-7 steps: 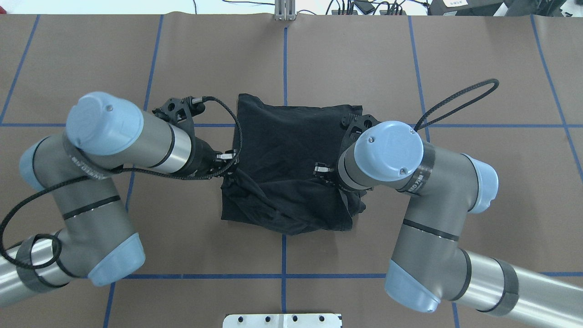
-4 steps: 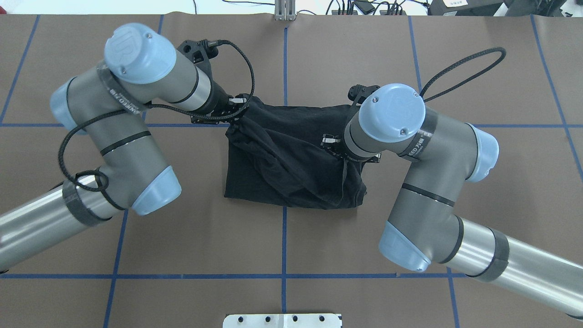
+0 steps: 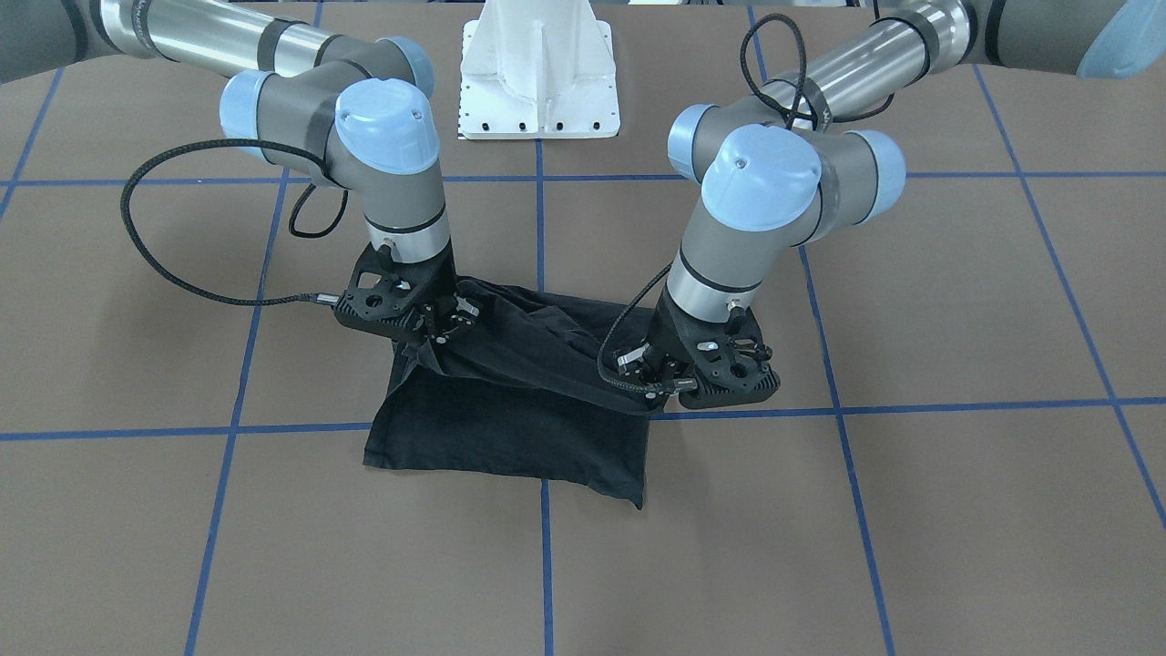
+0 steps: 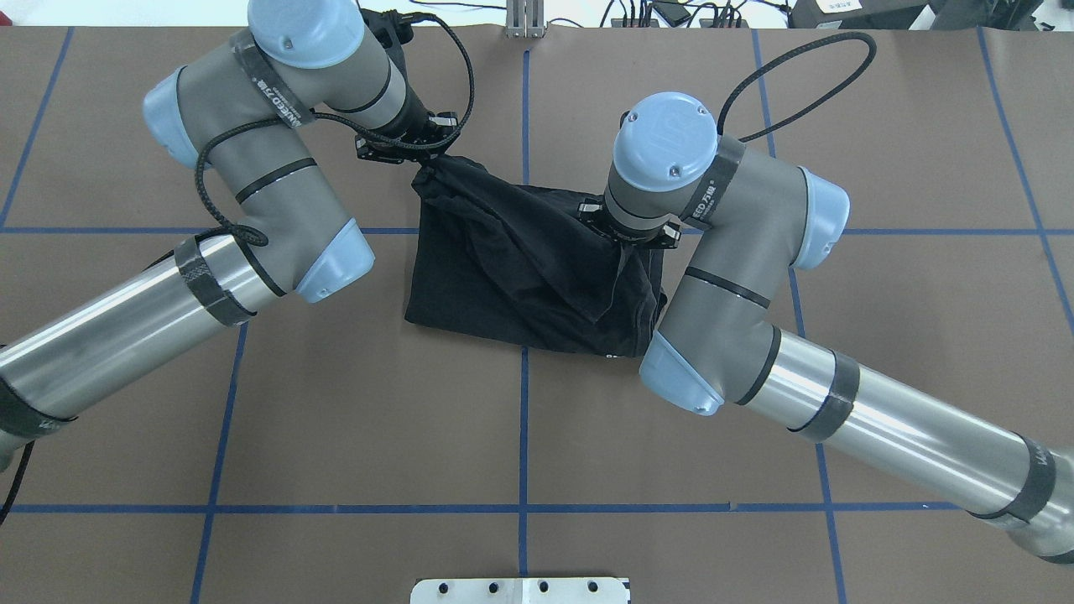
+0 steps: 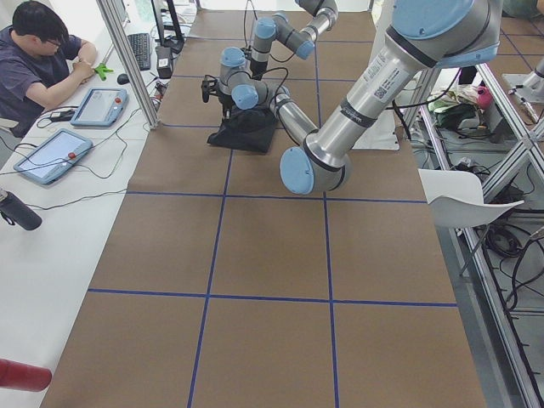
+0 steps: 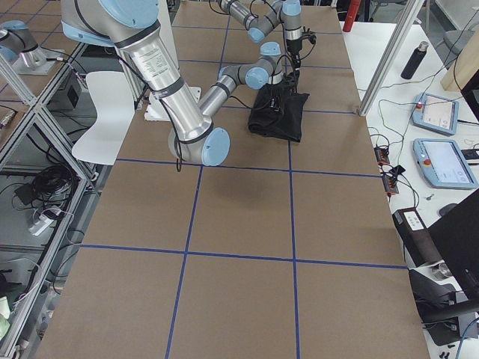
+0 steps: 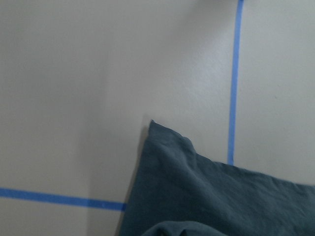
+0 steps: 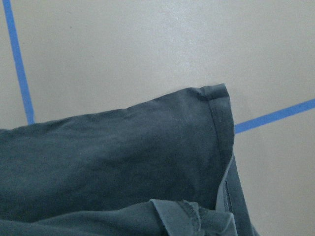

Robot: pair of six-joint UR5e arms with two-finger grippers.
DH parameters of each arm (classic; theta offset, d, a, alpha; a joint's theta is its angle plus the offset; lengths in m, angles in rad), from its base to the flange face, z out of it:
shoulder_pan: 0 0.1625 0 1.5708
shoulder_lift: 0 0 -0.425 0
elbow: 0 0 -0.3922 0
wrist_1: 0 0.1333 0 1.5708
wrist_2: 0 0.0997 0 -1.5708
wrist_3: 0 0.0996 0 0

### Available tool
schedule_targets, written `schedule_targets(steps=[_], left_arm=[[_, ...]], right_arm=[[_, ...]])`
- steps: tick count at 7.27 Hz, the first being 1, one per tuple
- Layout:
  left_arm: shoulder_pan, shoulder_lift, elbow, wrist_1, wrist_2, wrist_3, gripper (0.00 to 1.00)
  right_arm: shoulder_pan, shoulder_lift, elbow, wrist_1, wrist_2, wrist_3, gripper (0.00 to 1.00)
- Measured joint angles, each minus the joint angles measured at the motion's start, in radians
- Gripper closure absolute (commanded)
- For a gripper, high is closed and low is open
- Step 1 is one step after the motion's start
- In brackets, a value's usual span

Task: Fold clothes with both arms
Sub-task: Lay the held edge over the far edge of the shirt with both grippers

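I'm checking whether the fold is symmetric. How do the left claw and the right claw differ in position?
The left claw reaches farther out from the robot than the right claw. The left claw sits at the side edge of the T-shirt, while the right claw hangs over the cloth itself. Both are shut on the T-shirt, with fabric stretched between them.

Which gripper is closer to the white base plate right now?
Right. The right gripper grips the T-shirt closer in toward the white base plate; the left gripper grips it farther out across the table.
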Motion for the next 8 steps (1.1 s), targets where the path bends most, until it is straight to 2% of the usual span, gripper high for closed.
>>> schedule_targets(steps=[3, 5, 6, 7, 8], left_arm=[[-0.004, -0.079, 0.148, -0.060, 0.001, 0.017, 1.00], [-0.005, -0.115, 0.238, -0.119, 0.002, 0.017, 0.99], [-0.005, -0.135, 0.279, -0.133, 0.003, 0.014, 0.47], [-0.006, -0.153, 0.317, -0.148, 0.009, 0.010, 0.02], [-0.010, -0.162, 0.343, -0.165, 0.014, 0.005, 0.00]], right_arm=[[0.028, 0.025, -0.139, 0.115, -0.001, -0.025, 1.00], [0.033, 0.027, -0.170, 0.146, -0.002, -0.031, 1.00], [0.033, 0.027, -0.175, 0.150, -0.002, -0.035, 1.00], [0.035, 0.027, -0.181, 0.152, -0.001, -0.043, 0.45], [0.039, 0.028, -0.190, 0.155, -0.001, -0.050, 0.00]])
